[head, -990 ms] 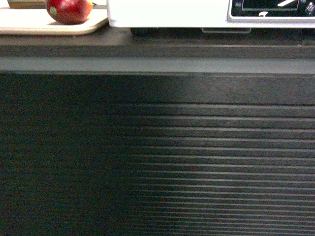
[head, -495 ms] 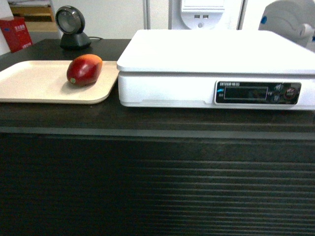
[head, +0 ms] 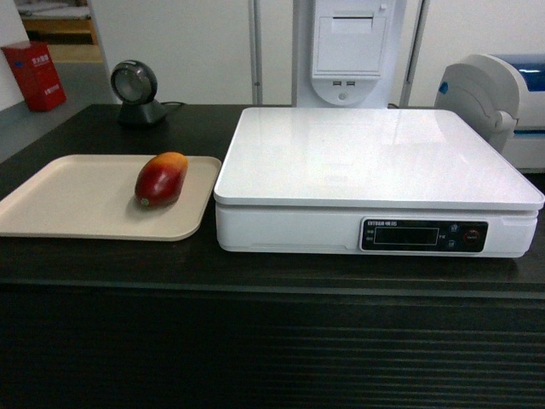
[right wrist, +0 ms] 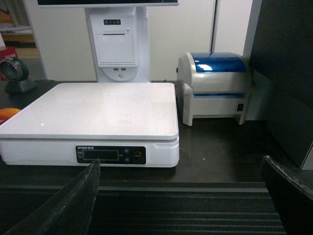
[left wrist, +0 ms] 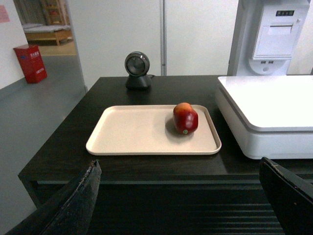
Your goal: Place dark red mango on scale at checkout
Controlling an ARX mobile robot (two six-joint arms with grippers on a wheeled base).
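1. Mango (head: 161, 179) lies on its side on the beige tray (head: 68, 204), near the tray's right edge, just beside the scale (head: 375, 162) but not touching it. Nothing is holding it.
2. From the left wrist view the mango (left wrist: 185, 118) sits ahead of the left fingers (left wrist: 73, 200), a bit right of the midline between them, yellow-green spot facing the camera.
3. Left fingers: spread wide, both tips at the bottom corners of the frame, empty. They hang in front of the table (left wrist: 146, 166) edge, well short of the fruit.
4. Right fingers (right wrist: 73, 200): also wide open, holding nothing, in front of the table and aimed at about the scale's right end, display strip off to the left.
5. Scale top is bare and flat, so a drop spot is free anywhere on it.
6. Judgement: nothing grasped yet, task at its start. The left arm is the likely picker since the mango is on its side; open fingers suit an approach.
7. Next move probably needs a reach forward over the tray rim, closing across the mango's narrow width.
8. Risk: rounded glossy fruit may roll or slip on a loose pinch.
9. Scanner (head: 138, 92) and printer (right wrist: 215, 83) stand behind, out of the way.
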